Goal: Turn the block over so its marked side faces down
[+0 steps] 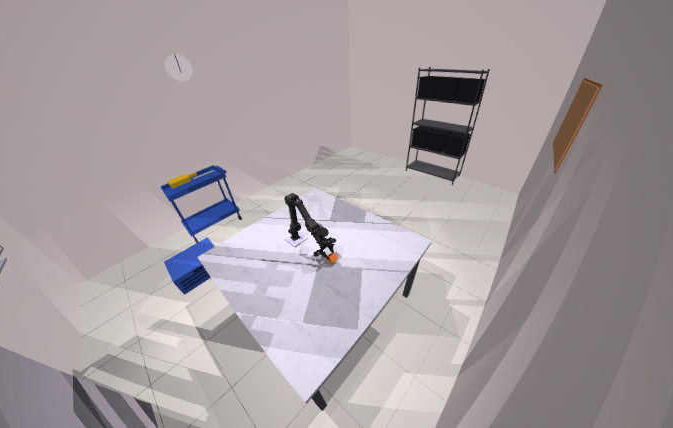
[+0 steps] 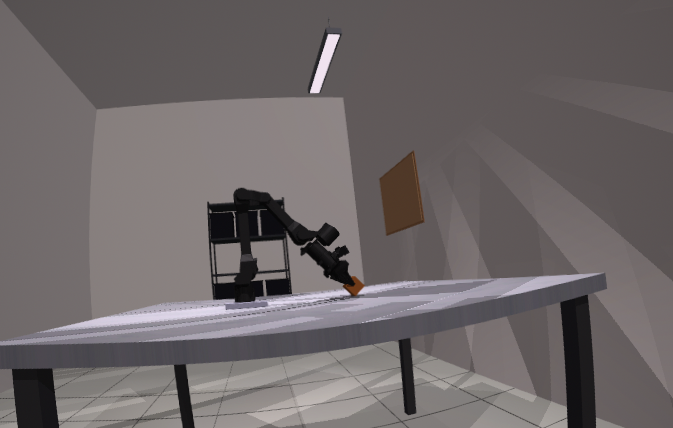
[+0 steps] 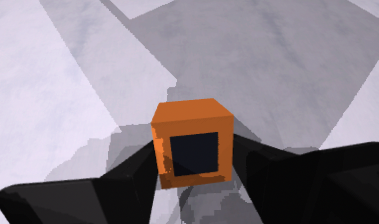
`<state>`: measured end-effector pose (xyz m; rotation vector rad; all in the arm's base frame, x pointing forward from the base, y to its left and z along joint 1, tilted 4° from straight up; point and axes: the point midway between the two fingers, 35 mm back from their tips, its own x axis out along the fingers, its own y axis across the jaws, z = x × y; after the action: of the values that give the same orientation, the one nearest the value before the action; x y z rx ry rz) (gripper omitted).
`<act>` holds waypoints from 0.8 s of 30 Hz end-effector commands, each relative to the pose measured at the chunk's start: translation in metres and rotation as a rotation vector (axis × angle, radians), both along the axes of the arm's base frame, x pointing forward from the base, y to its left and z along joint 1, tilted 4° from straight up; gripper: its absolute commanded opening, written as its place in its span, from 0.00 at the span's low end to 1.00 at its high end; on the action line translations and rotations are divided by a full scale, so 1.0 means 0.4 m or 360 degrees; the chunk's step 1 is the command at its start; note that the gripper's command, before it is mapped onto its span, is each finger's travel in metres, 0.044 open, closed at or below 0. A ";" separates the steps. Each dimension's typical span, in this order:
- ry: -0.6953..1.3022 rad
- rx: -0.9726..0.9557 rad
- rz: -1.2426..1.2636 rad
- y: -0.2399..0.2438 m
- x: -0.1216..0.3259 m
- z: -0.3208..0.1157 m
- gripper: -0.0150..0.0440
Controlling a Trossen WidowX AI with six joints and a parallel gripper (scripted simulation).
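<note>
Block [image 3: 192, 142] clamped, tilted, between the end effector [image 3: 195, 170] fingers.

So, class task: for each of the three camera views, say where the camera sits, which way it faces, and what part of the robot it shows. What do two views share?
Top: high in a room corner, facing down at the table; whole arm shows.
Exterior: low beside the table, facing across it toward the shelf; whole arm shows.
Wrist: on the arm, facing along the gripper; only the fingers show, shut on the block, its dark marked side toward the camera.
Shared: all three show the orange block; top and exterior share the shelf and wall board.
</note>
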<state>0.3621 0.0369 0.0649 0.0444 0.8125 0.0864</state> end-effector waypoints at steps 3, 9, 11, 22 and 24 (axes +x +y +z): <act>-0.0160 0.0007 -0.0022 0.000 -0.001 -0.020 0.25; -0.0313 0.0019 -0.0034 0.000 -0.010 -0.028 0.25; -0.0364 0.0023 -0.0038 0.000 -0.015 -0.028 0.25; -0.0510 0.0038 -0.0051 -0.001 -0.035 -0.024 0.25; -0.0543 0.0040 -0.0053 -0.002 -0.036 -0.018 0.25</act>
<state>0.3488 0.0372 0.0553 0.0610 0.4966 0.0763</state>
